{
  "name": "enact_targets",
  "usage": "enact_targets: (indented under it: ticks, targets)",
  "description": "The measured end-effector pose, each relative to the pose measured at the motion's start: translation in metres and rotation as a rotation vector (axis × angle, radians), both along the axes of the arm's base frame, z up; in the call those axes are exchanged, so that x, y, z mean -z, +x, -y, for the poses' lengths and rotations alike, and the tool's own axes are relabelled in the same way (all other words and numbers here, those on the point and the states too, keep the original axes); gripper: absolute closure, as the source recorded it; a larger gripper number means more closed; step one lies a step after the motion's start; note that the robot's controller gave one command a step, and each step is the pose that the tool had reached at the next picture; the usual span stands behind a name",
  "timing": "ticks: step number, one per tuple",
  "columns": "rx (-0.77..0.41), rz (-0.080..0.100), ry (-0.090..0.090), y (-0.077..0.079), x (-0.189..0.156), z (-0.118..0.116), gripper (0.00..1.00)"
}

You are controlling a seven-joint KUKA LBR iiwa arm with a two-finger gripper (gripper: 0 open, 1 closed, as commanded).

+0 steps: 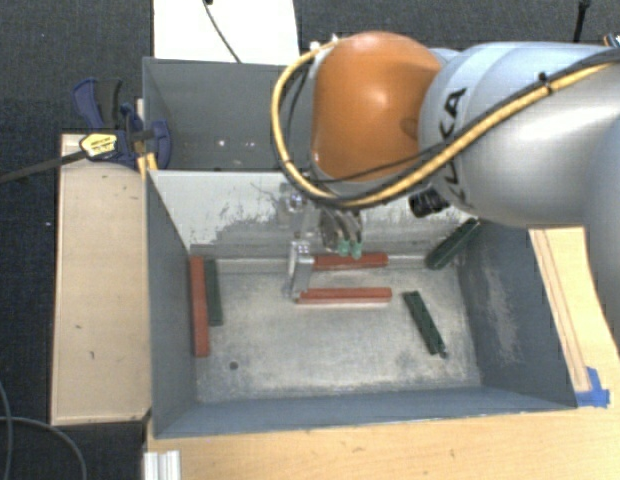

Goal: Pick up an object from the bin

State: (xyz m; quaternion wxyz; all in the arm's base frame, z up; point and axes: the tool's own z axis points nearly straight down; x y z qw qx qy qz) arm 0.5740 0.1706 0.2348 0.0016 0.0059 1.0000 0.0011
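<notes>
My gripper hangs under the orange cover, low over the back middle of the bin floor. Its fingers stand apart, open, with nothing gripped between them. A red stick lies crosswise by the right finger, its left end hidden behind the gripper. A second red stick lies parallel just in front of it, and its left end is close to the tip of the left finger.
A dark green stick lies on the floor to the right. Another dark green one leans at the right wall. Along the left wall lie a long red stick and a dark green stick.
</notes>
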Motion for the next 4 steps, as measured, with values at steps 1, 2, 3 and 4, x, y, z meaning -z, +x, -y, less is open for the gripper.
enact_targets:
  ticks: [1, 2, 3, 4]
  targets:
    - [-0.071, -0.01, -0.004, -0.025, 0.137, 0.044, 0.0]
    - [-0.09, -0.004, -0.003, -0.005, 0.166, 0.08, 0.0]
    - [-0.089, -0.003, -0.001, -0.005, 0.164, 0.077, 1.0]
    - [-0.086, 0.009, 0.0, -0.008, -0.019, 0.066, 1.0]
